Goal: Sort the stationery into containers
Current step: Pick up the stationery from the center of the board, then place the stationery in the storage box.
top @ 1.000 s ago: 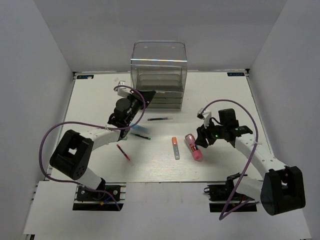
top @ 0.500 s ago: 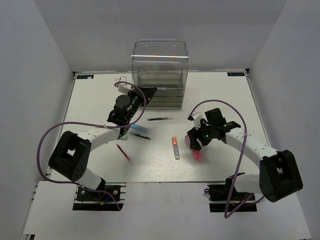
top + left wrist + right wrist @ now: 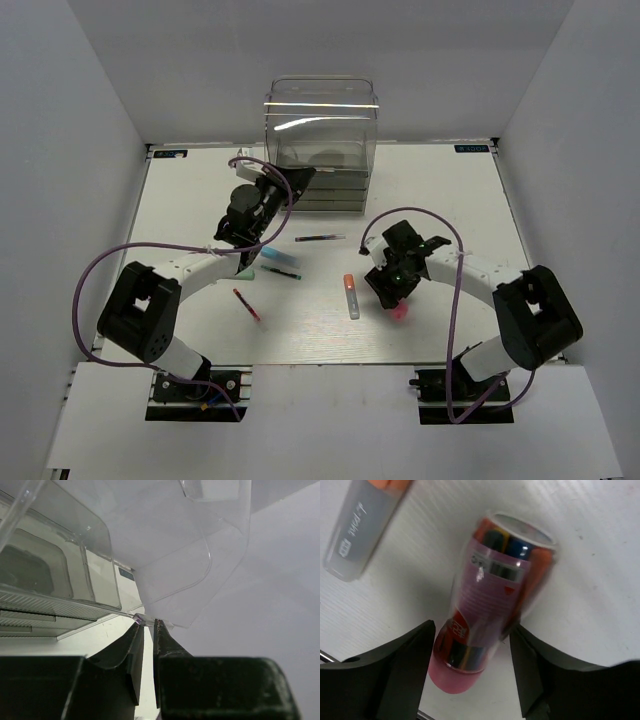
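Clear box – grey drawers stacked inside (contents unclear)

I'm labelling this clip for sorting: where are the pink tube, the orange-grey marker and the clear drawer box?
pink tube [image 3: 490,600]: right wrist view, middle of its label.
orange-grey marker [image 3: 353,303]: top view, grey barrel.
clear drawer box [image 3: 320,135]: top view, clear upper part.

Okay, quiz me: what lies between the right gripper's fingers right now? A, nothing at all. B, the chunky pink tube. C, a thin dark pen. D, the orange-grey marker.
B: the right wrist view shows the chunky pink tube on the table between the spread fingers of the right gripper, with the orange-grey marker lying outside them.
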Robot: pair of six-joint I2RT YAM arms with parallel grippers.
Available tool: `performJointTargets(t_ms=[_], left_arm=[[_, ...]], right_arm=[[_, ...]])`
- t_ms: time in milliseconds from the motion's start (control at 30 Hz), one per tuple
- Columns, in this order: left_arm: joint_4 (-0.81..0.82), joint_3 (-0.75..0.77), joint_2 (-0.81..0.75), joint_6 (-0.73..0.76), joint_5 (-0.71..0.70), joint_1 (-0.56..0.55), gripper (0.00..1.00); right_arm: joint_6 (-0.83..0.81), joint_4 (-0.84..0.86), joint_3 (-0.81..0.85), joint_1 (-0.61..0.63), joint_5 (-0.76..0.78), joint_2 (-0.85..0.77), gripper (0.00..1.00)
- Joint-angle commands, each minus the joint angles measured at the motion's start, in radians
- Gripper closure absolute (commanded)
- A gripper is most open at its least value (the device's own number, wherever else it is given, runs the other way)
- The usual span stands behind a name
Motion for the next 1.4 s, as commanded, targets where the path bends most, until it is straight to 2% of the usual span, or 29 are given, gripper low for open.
performJointTargets(t_ms=[0, 67, 100, 233, 467, 633, 800, 967, 1000, 1067, 1367], left_arm=[[0.035, 0.066, -0.009, 0.033, 0.004, 0.003, 0.89], [0.035, 0.075, -0.009, 0.033, 0.004, 0.003, 0.89], [0.035, 0.075, -0.009, 0.033, 0.004, 0.003, 0.89], [0.026, 0.084, -0.009, 0.033, 0.004, 0.003, 0.89], [0.026, 0.084, -0.009, 0.033, 0.004, 0.003, 0.89], [0.026, 0.084, -0.009, 0.033, 0.004, 0.003, 0.89], [0.026, 0.084, -0.009, 0.033, 0.004, 0.003, 0.89], [0.017, 0.103, -0.009, 0.033, 0.004, 0.003, 0.89], [0.017, 0.112, -0.009, 0.033, 0.004, 0.003, 0.89], [0.017, 0.112, 0.0, 0.033, 0.004, 0.003, 0.89], [-0.005, 0.13, 0.0, 0.042, 0.004, -0.006, 0.89]], right_arm=[[-0.01, -0.054, 0.028, 0.025, 0.069, 0.03, 0.4], [-0.019, -0.054, 0.024, 0.038, 0.072, 0.035, 0.49], [-0.021, -0.056, 0.021, 0.041, 0.071, 0.033, 0.58], [-0.054, -0.066, 0.01, 0.045, 0.08, 0.0, 0.69], [-0.157, -0.083, 0.004, 0.045, 0.183, -0.111, 0.7], [-0.205, -0.043, -0.009, 0.042, 0.224, -0.129, 0.7], [-0.288, 0.004, 0.04, 0.045, 0.259, -0.178, 0.74], [-0.433, 0.087, 0.099, 0.065, 0.315, -0.221, 0.77], [-0.514, 0.096, 0.106, 0.067, 0.359, -0.218, 0.8], [-0.633, 0.157, 0.129, 0.09, 0.432, -0.194, 0.8], [-0.939, 0.462, 0.234, 0.153, 0.548, -0.102, 0.85]])
